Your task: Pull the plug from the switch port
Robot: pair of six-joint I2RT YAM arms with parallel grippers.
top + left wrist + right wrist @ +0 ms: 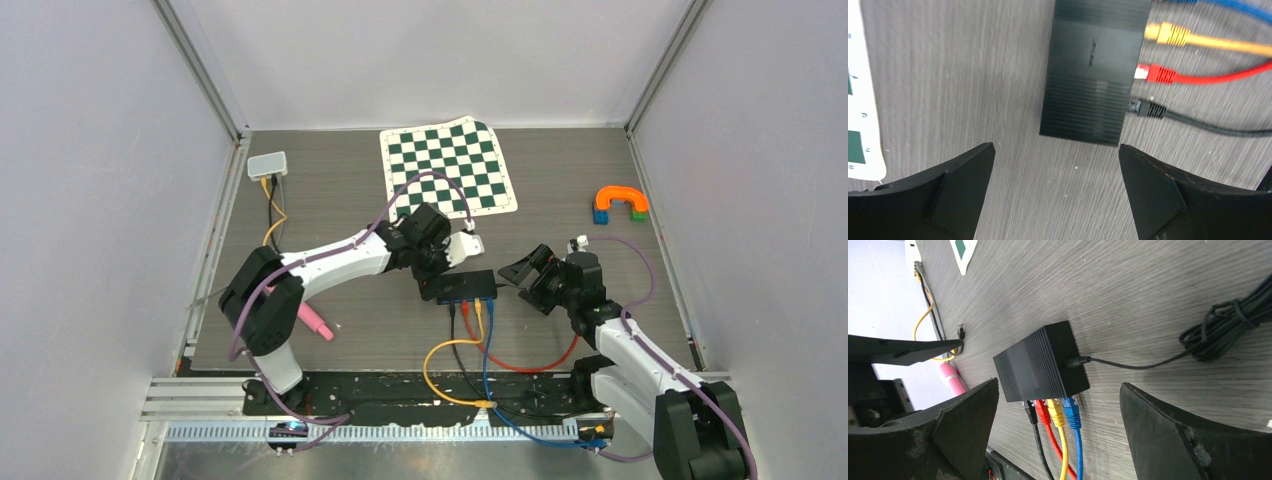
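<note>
Left pincer (1057,147) spread wide, switch (1093,75) beyond, plugs (1155,74) seated

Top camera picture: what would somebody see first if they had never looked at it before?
Probably the black switch in the middle of the table, with black, red, yellow and blue cables plugged into its near side. The left gripper and right gripper hang open on either side of it. A green-and-white chessboard mat lies at the far edge.
</note>
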